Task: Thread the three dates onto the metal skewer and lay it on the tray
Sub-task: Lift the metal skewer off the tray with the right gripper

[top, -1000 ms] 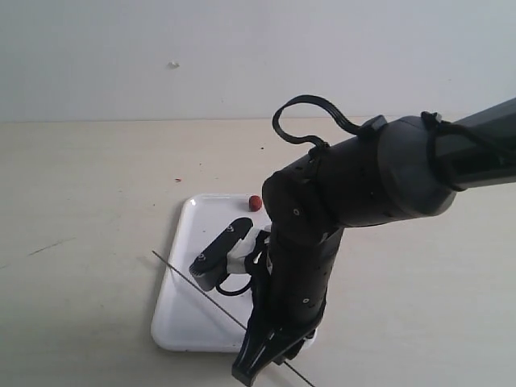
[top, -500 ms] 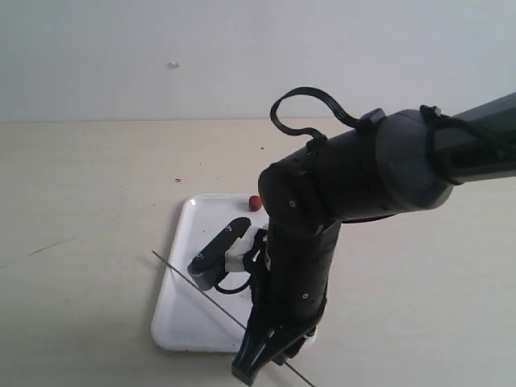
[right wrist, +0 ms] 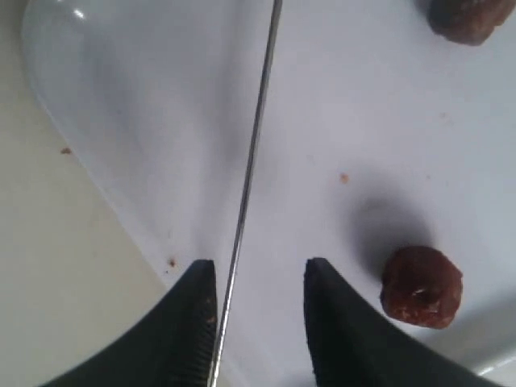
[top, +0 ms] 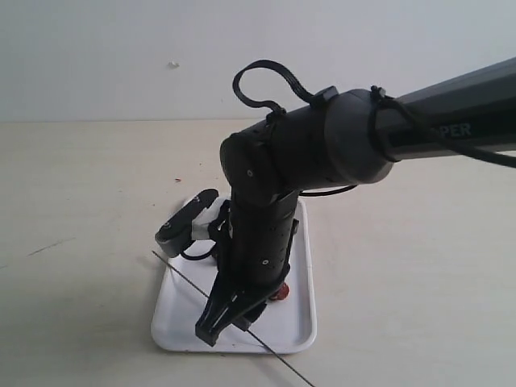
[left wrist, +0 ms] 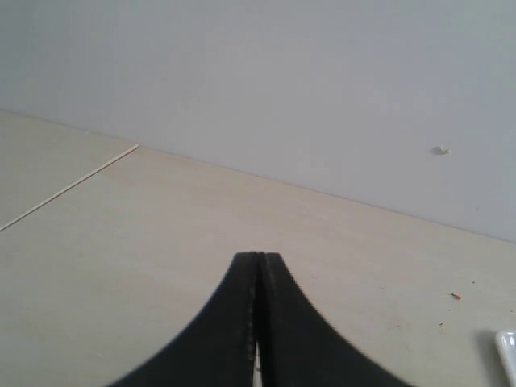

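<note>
"Starting w/ the big stuff: what's in view?" asks one tech.

"Pale beige table (top: 81,177)," says the other. "The black right arm (top: 322,153) comes in from the right of the ext. view and bends down over the tray (top: 179,318). The tray is white, glossy and rect. w/ rounded corners and a low rim, and it lies flat on the table."

"Grippers?"

"The right gripper (right wrist: 258,272) hangs low over the tray, jaws apart, nothing clamped. The left gripper (left wrist: 258,258) is pressed fully together and empty, over bare table."

"Skewer?"

"The skewer (top: 181,276) is thin, straight, dark grey, wire-like. It lies slantwise across the tray's lower-left part in the ext. view, both ends past the rim. It runs between the right gripper's jaws, closer to one finger (right wrist: 197,322); whether they touch can't be told."

"Dates?"

"Two show in the right wrist view, both on the tray and off the skewer. One date (right wrist: 422,286) is round, wrinkled and red-brown, just beside the other finger. The second date (right wrist: 466,16) sits further off, cut by the frame."

"Vs. 1 s ago?"

"The arm has swung left, from the tray's near-right corner to over its middle. It now hides the far rim where a date showed before, and a date shows by the gripper instead. The skewer hasn't shifted."
</note>
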Robot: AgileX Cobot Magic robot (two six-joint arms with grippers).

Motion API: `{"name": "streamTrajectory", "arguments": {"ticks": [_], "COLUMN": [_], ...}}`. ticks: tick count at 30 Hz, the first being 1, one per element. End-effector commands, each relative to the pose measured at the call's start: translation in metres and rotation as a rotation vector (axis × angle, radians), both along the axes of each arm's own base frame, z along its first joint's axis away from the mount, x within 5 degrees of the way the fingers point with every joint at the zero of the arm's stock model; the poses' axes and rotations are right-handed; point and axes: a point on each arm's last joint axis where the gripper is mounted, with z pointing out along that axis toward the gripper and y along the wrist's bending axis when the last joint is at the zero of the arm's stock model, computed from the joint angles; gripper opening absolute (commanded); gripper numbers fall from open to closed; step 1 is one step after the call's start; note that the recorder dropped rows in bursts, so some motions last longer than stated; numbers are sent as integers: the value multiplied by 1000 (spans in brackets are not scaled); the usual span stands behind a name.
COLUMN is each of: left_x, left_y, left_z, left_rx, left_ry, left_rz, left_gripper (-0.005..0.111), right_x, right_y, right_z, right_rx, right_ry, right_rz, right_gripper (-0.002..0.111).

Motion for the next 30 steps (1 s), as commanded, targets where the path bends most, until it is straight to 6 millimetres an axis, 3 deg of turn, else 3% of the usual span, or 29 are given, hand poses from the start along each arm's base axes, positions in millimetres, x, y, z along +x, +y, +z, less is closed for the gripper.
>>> {"name": "streamTrajectory", "arguments": {"ticks": [1, 12, 23, 25, 30], "left_x": [0, 0, 0, 0, 0], "left_y": [0, 0, 0, 0, 0], "left_z": [0, 0, 0, 0, 0], "left_rx": [-1, -1, -1, -1, -1], "left_ry": [-10, -10, -10, -10, -10], "left_rz": [-3, -3, -3, -3, -3], "left_gripper": [0, 0, 0, 0, 0], "right_x": [1, 0, -1, -1, -1], "right_y": [1, 1, 0, 0, -1], "right_z": [1, -21, -22, -22, -22], "right_rx": [-5, -45, -51, -54, -58], "right_ry": [-3, 48, 57, 61, 63], "right_rz": [13, 14, 14, 14, 20], "right_gripper": [38, 38, 36, 32, 6]}}
